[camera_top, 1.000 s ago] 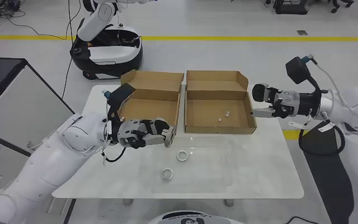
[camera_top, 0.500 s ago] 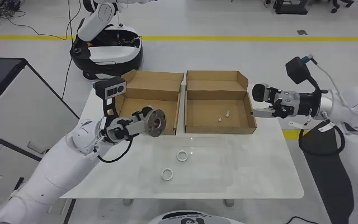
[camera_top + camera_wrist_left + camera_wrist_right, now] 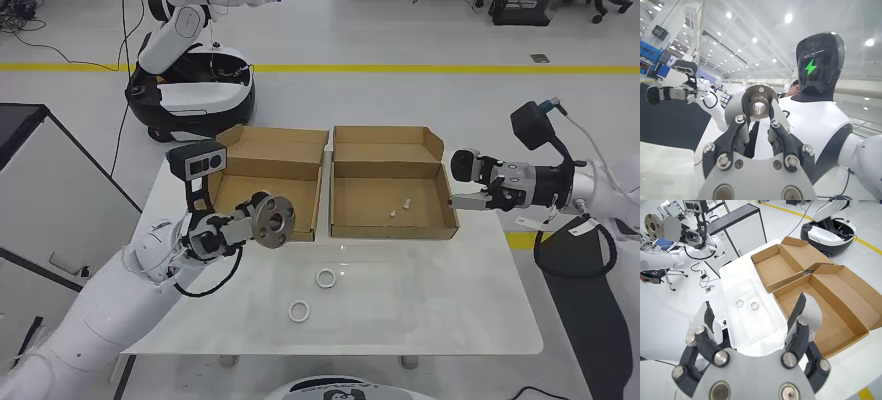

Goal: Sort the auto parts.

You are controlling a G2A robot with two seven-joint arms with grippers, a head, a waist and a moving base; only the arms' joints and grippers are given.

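The top camera sits above the arms and looks steeply down on the white worktop. It is far enough off to take in the left cardboard box, the right cardboard box and the floor beyond.

The left wrist camera rides close behind the left pincer. It faces up and back, away from the worktop, toward the ceiling lights, and catches the right pincer far off.

The right wrist camera sits off the worktop's right end and looks obliquely down across it. With the top view it shares both boxes, the two rings and the flanged part.
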